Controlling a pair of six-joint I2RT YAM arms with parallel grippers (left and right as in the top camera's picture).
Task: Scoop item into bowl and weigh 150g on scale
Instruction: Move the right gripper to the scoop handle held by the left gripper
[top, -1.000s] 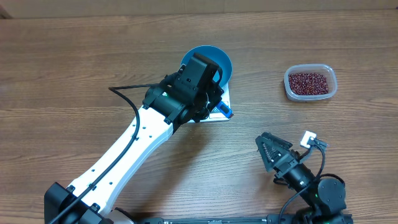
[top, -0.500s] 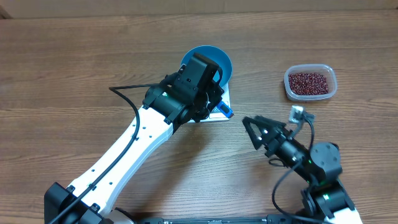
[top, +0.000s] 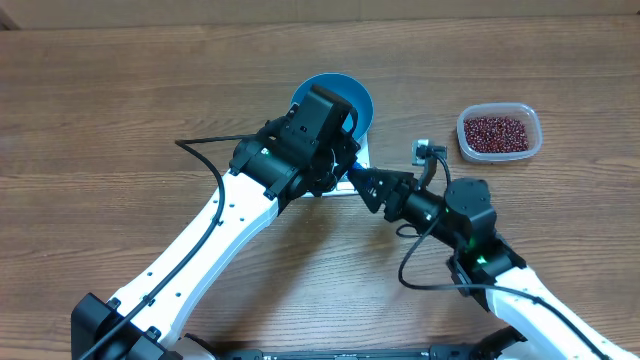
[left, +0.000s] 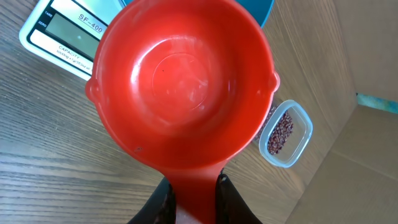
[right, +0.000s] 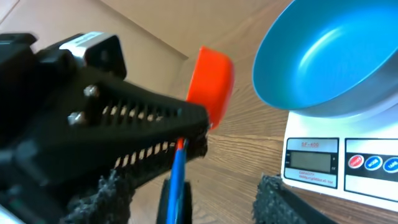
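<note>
**Red scoop gripped beside the scale, beans in their tub**

Left wrist view: I'm looking straight into the red scoop (left: 183, 93). It is glossy, smooth plastic, a round cup with two small lugs on its rim. Its flat handle runs down into the left end effector (left: 191, 202), which is narrow and clamped on that handle. Behind the scoop lies the scale (left: 65, 31), a flat white rectangle with a grey display, on the wood-grain table (left: 50, 143). A sliver of the bowl (left: 264, 9) peeks past the scoop's rim. The beans (left: 281, 130), tiny and dark red-brown, sit heaped in a clear rounded tub (left: 298, 146) well apart from the scale.

Right wrist view: the bowl, smooth bright blue, stands on the scale. The scoop shows edge-on to the left of the scale, held by black ribbed fingers. A thin blue strip (right: 177, 180) hangs below that grip; I cannot tell what it is. My right end effector's rough dark pads (right: 106, 193) stand wide apart either side of the strip, touching nothing.

Overhead: the white left arm (top: 240, 215) stretches diagonally to the scale, its wrist covering part of the bowl. The right arm (top: 480, 260) is bent, and the right end effector (top: 365, 183) points at the scale's near edge, just beside it. The tub sits right of the scale.
</note>
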